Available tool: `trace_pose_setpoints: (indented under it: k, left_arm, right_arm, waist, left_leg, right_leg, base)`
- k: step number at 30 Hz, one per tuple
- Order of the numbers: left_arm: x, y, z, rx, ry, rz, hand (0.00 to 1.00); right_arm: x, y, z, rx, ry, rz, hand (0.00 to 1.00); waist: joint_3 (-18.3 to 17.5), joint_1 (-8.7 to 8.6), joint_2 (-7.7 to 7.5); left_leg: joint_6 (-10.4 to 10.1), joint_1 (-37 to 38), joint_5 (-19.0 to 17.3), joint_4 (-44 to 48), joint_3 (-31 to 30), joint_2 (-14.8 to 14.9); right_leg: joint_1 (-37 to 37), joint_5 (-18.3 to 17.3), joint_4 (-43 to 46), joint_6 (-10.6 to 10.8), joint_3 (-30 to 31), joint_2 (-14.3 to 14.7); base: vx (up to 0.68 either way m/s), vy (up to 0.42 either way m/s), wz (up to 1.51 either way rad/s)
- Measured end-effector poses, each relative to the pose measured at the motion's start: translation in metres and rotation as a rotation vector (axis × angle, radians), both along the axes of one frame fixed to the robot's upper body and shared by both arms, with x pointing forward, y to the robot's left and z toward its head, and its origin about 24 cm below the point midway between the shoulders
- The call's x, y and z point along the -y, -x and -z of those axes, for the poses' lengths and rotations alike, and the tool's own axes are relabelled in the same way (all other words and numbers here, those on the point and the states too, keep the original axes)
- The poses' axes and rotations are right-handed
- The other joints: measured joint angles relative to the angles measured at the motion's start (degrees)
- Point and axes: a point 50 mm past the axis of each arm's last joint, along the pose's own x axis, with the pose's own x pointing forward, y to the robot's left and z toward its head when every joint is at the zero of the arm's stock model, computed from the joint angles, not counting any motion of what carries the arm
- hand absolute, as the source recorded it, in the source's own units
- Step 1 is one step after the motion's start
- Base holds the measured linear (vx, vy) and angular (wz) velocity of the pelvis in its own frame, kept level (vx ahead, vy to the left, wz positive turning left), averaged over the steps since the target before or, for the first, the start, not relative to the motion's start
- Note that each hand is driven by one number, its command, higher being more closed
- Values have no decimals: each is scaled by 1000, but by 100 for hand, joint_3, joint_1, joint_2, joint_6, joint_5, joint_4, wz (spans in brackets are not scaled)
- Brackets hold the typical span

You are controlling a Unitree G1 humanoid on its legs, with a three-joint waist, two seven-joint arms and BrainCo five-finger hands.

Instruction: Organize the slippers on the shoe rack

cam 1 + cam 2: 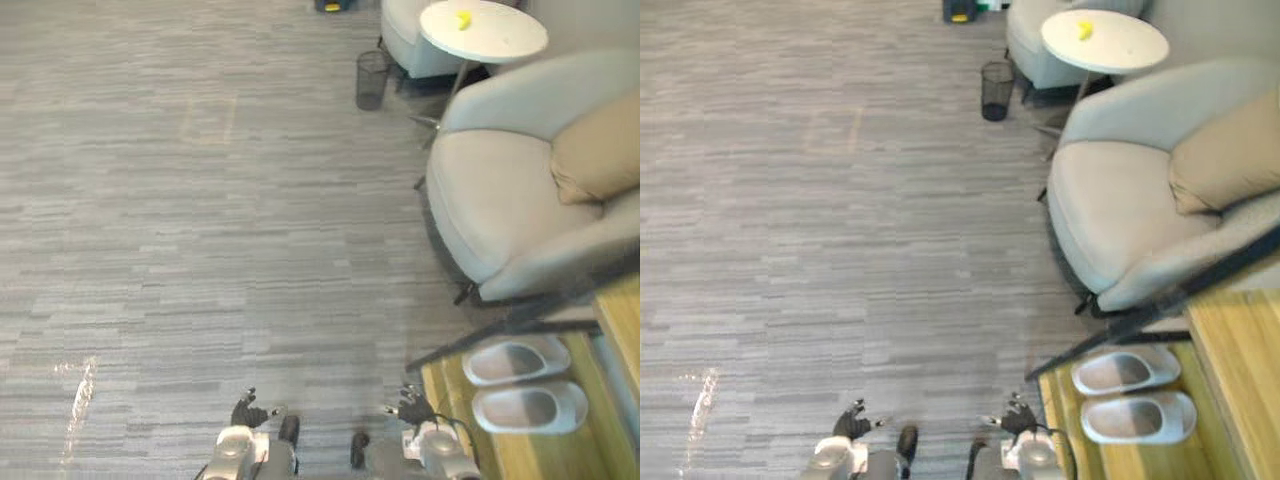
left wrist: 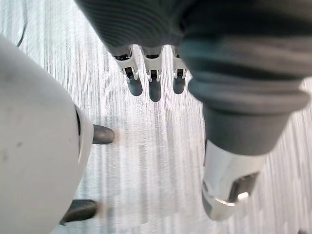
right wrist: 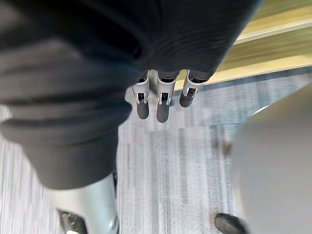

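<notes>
Two slippers on the shoe rack, both hands empty.

Grey striped carpet (image 1: 200, 220) covers the room. Two grey armchairs: the near one (image 1: 500, 200), holding one tan cushion (image 1: 600, 150), stands just beside the wooden shoe rack (image 1: 1120, 460); the other (image 1: 410, 35) is behind one round white table (image 1: 490, 35) and one wire basket (image 1: 372, 78). Two white slippers (image 1: 515, 360) lie side by side near the rack's carpet-side corner. The left hand (image 1: 248, 411) and right hand (image 1: 412, 405) hang over the carpet, fingers straight, holding nothing.

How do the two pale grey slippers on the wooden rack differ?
The chair-side pale grey slipper sits nearer the grey armchair and lies slightly angled; the robot-side pale grey slipper sits farther from it and lies straighter. Both rest upright, side by side on the wooden rack, toes the same way.
</notes>
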Motion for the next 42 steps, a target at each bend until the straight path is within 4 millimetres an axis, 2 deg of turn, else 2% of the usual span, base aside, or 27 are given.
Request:
trace_pose_setpoints:
  k: [3,4,6,8,9,10,14,15,17,18,19,21,23,25,26,28,29,30,31,33,34,35,36,37,39,41,42]
  left_arm:
    - [-1,-4,-5,41,12,-30,0]
    - [0,-3,-5,42,25,-40,0]
    - [4,-6,-6,48,34,-36,0]
    - [5,-9,-7,58,33,-24,0]
    - [3,-10,-8,65,26,-20,0]
    - [0,-17,-12,88,15,-12,0]
    - [-8,-14,-13,95,-8,-10,0]
    - [-9,-9,-11,85,-9,-13,0]
    - [-13,-4,-10,73,-21,-12,0]
    - [-16,-1,-9,59,-34,5,0]
    - [-17,0,-8,56,-39,11,0]
    - [-19,2,-8,47,-50,23,0]
    - [-17,2,-7,46,-43,21,0]
    - [-13,0,-8,54,-32,20,0]
    - [-10,-5,-9,67,-25,22,0]
    - [-9,-11,-12,88,-23,26,0]
    - [-8,-12,-12,88,-21,27,0]
    - [-6,-8,-10,78,-12,22,0]
    - [-4,-8,-10,80,-6,23,0]
    - [5,-9,-10,89,26,6,0]
    - [6,-9,-10,93,47,-25,0]
    - [8,-7,-10,98,64,-39,0]
    - [7,-2,-11,102,75,-64,0]
    - [5,-2,-12,111,78,-69,0]
    - [6,-2,-13,119,81,-68,0]
    - [6,-4,-17,145,85,-65,0]
    - [6,-5,-18,150,87,-63,0]
  right_arm:
    - [-1,-4,-4,27,3,-1,0]
    - [0,-8,-6,40,7,-2,0]
    - [6,-16,-9,61,24,6,0]
    - [8,-17,-10,64,30,10,0]
    - [10,-15,-9,55,33,14,0]
    - [5,-14,-7,46,21,15,0]
    - [0,-15,-7,48,8,13,0]
    - [1,-14,-6,41,10,15,0]
    - [1,-8,-3,16,7,16,0]
    - [-2,-3,0,-2,-1,17,0]
    - [-2,-2,1,-5,-2,17,0]
    - [0,-2,0,2,4,17,0]
    - [3,-4,-1,13,11,13,0]
    - [6,-6,-3,20,20,13,0]
    - [8,-7,-3,21,24,17,0]
    - [8,-5,-2,15,15,39,0]
    - [9,-5,-2,15,11,49,0]
    - [12,-4,-2,16,20,53,0]
    - [12,-5,-2,15,19,55,0]
    - [19,-6,-4,26,24,89,0]
    - [21,-4,-5,35,27,97,0]
    - [21,-3,-7,45,28,98,0]
    - [19,-3,-8,53,25,93,0]
    - [12,-3,-7,54,5,91,0]
    - [2,1,-6,51,-24,88,0]
    - [-3,1,-6,52,-48,103,0]
    - [-5,-2,-7,58,-53,103,0]
  waist:
    - [100,180,13]
    - [117,180,56]
    - [208,173,164]
    - [247,209,234]
    - [236,268,268]
    - [287,286,93]
    - [269,404,-37]
    - [272,402,-42]
    - [267,391,-103]
    - [263,364,-184]
    - [256,343,-199]
    - [255,245,-201]
    - [251,131,-180]
    - [240,76,-101]
    - [242,18,-52]
    - [205,-23,-143]
    - [207,-52,-129]
    - [89,-119,-13]
    - [48,-130,58]
    - [70,-140,272]
    - [104,-157,334]
    - [119,-142,395]
    - [125,-56,442]
    - [132,16,441]
    - [144,156,328]
    - [125,189,279]
    - [138,216,270]
  left_leg:
    - [42,-266,-62,1090,1068,356]
    - [213,-276,-305,1129,1454,568]
    - [220,-415,-381,735,1692,688]
    - [376,-565,109,-262,1707,700]
    - [407,-540,763,-856,1720,632]
    - [494,-425,852,-1145,1712,364]
    - [725,-344,625,-1191,1692,1]
    - [812,-231,372,-1081,1689,-82]
    - [812,146,166,-1223,1652,-165]
    - [850,514,99,-1423,1574,-276]
    - [865,595,82,-1459,1530,-293]
    - [976,1166,-37,-1694,1383,-284]
    - [1028,1622,-155,-1929,1205,-226]
    - [958,1896,-261,-2041,1049,-76]
    - [874,2101,-363,-2161,887,26]
    - [742,2340,-505,-2353,680,-8]
    - [686,2505,-650,-2365,593,21]
    - [586,2599,-792,-2316,406,186]
    - [552,2577,-812,-2218,365,252]
    - [453,2276,-783,-1099,309,421]
    - [127,1795,-584,346,465,484]
    - [-235,1366,-86,1580,640,664]
    - [-319,1017,15,2507,788,919]
    - [-122,618,-138,3398,1127,1269]
    - [17,157,-360,3638,1511,1480]
    - [79,-380,-551,3168,1714,1524]
    - [118,-582,-605,2371,1851,1423]
  right_leg:
    - [577,19,-214,-30,-53,63]
    - [727,17,-285,-31,-68,97]
    - [866,12,-385,-26,-104,63]
    - [875,-40,-375,61,-183,8]
    - [936,-201,-373,275,-188,-35]
    - [957,-207,-418,297,-195,-239]
    - [955,-53,-239,411,-84,-520]
    - [807,-53,392,418,17,-616]
    - [125,230,2147,705,249,-841]
    - [-478,761,3555,738,543,-942]
    - [-615,697,3848,699,593,-936]
    - [-1354,144,4631,524,585,-719]
    - [-1785,-191,3937,276,357,-500]
    - [-2060,-123,2568,207,132,-244]
    - [-2152,360,1033,235,133,-31]
    - [-2165,1087,-490,305,235,-25]
    - [-2175,1484,-546,228,353,-4]
    - [-2132,1949,-372,-15,395,103]
    - [-2160,1971,-244,-80,388,133]
    - [-1980,1502,155,-316,75,191]
    - [-1652,1193,224,-369,-29,238]
    - [-1317,1005,195,-418,-76,334]
    - [-1022,856,138,-503,-58,442]
    - [-560,664,7,-573,0,565]
    - [-7,471,-243,-559,141,550]
    - [402,382,-585,-500,248,502]
    - [628,358,-729,-453,341,396]
  base:
    - [160,-35,22]
    - [207,12,35]
    - [186,69,35]
    - [168,121,29]
    - [228,129,42]
    - [235,138,47]
    - [244,164,29]
    - [254,193,6]
    - [278,178,1]
    - [269,108,10]
    - [445,131,24]
    - [423,77,31]
    - [385,-14,44]
    - [459,-58,43]
    - [499,-73,49]
    - [512,-140,62]
    - [679,-235,76]
    - [615,-214,65]
    - [665,-213,61]
    - [693,-229,54]
    - [714,-238,50]
    - [590,-179,21]
    - [577,-128,-12]
    - [457,-85,-22]
    - [549,-96,-23]
    - [524,-27,-27]
    - [522,95,-36]
